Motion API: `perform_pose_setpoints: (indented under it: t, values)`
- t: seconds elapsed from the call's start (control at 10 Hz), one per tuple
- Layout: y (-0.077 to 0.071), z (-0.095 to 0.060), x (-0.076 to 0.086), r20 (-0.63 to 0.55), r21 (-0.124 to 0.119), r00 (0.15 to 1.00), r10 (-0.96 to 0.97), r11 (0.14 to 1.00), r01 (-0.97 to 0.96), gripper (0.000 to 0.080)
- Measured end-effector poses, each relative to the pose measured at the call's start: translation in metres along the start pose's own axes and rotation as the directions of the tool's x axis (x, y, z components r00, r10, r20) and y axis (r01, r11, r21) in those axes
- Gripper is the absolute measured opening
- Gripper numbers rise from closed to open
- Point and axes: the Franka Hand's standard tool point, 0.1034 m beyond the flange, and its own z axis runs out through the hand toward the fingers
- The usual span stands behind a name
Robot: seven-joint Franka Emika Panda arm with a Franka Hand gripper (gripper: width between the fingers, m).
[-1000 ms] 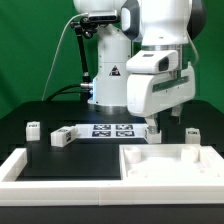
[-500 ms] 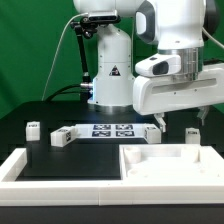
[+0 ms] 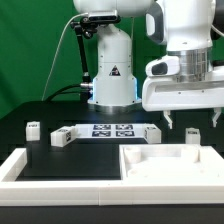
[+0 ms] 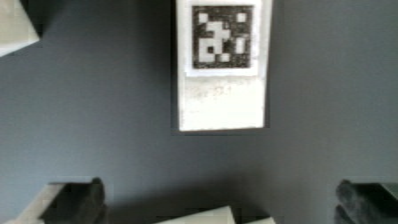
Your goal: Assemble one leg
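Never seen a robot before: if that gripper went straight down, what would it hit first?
Probably the black table just below the open gripper, though depth is unclear; it may reach the leg beside it instead.

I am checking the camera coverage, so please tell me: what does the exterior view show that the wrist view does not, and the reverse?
Only the exterior view: the robot base, the marker board, the tray-like piece, another leg at that view's far left. Only the wrist view: the tag pattern on the leg from above. Both: the open, empty gripper, apparently over bare table just short of that same leg.
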Motion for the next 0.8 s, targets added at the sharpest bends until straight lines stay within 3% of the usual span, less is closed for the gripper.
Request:
perform_pose_setpoints:
  t: [0.2, 0.5, 0.8]
  values:
    - [0.011, 0.001, -0.004, 0.053, -0.013, 0.998, -0.032, 0.999, 0.033, 0.0649]
    - [0.009, -0.002, -0.010, 0.303, -0.043, 0.952, -0.036, 0.998, 0.051, 0.0649]
    - [0.006, -0.003, -0.013, 0.534, -0.066, 0.846, -0.015, 0.996, 0.060, 0.0649]
